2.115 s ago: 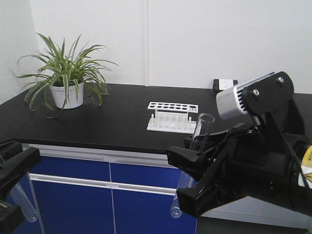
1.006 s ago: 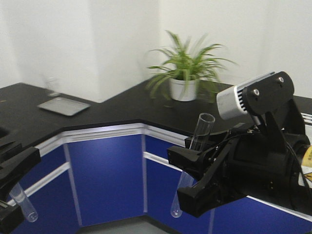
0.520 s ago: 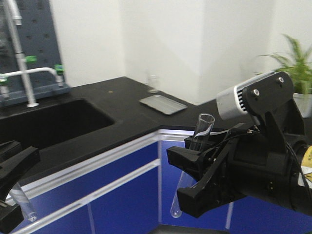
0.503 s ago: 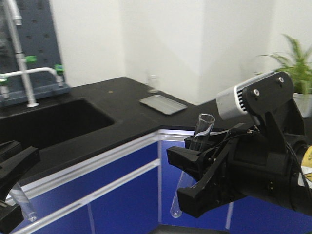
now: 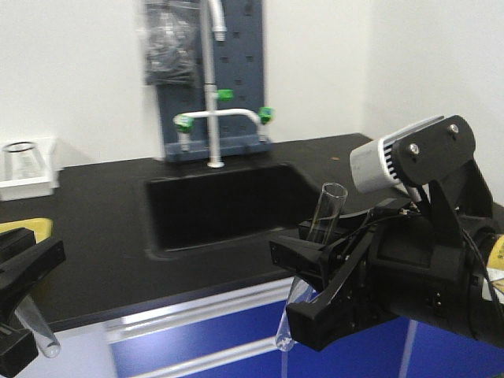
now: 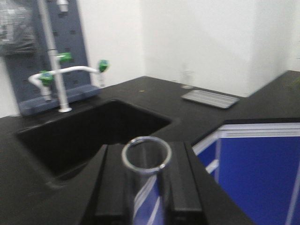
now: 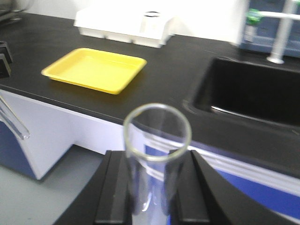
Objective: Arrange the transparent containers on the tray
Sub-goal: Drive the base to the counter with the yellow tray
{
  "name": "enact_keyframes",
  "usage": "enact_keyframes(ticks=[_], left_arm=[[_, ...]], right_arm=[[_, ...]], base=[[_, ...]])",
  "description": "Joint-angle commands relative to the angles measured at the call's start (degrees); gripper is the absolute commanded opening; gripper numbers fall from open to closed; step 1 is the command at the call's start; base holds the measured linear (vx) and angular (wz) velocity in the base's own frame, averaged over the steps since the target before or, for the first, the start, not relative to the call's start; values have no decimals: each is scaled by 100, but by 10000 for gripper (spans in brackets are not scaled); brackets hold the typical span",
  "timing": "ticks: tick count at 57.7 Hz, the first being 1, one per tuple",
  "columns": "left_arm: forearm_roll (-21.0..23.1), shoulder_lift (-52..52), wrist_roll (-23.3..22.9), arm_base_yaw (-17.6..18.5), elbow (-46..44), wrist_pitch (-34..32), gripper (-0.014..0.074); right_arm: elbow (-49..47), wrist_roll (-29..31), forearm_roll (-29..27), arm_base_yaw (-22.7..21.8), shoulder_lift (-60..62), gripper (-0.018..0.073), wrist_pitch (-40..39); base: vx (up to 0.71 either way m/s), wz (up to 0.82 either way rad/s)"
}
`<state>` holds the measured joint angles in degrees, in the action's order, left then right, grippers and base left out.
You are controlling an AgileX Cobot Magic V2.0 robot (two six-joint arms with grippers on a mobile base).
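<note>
My right gripper (image 5: 303, 287) is shut on a clear glass test tube (image 5: 324, 209), held nearly upright with its open rim on top. In the right wrist view the test tube (image 7: 157, 140) stands between the black fingers (image 7: 115, 192). The yellow tray (image 7: 96, 69) lies on the black counter ahead to the left, with nothing on it. My left gripper (image 5: 27, 311) is shut on a second test tube (image 5: 43, 340), whose round bottom hangs below the fingers. Its rim (image 6: 146, 154) shows between the fingers in the left wrist view. Only a corner of the tray (image 5: 24, 227) shows in the front view.
A deep black sink (image 5: 220, 201) with a white faucet (image 5: 211, 94) is set in the counter. A white bin holding a glass flask (image 5: 24, 165) stands behind the tray. A flat metal tray (image 6: 210, 98) lies on the far counter. Blue cabinet fronts (image 5: 197, 350) run below.
The whole view has swung past the plant, the white rack and the counter corner to the sink and yellow tray. Both grippers still hold their tubes the same way.
</note>
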<state>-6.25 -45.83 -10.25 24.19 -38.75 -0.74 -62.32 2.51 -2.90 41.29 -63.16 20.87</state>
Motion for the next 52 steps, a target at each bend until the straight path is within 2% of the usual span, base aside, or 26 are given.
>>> enact_keyframes(ticks=[1,52], left_arm=[[31,43,-49,33,-222,-479,30],[31,43,-49,33,-222,-479,30]], right_arm=[[-208,49,7,-7,123,-1,-485],[-208,49,7,-7,123,-2,-478]], base=[[18,69],[19,70]])
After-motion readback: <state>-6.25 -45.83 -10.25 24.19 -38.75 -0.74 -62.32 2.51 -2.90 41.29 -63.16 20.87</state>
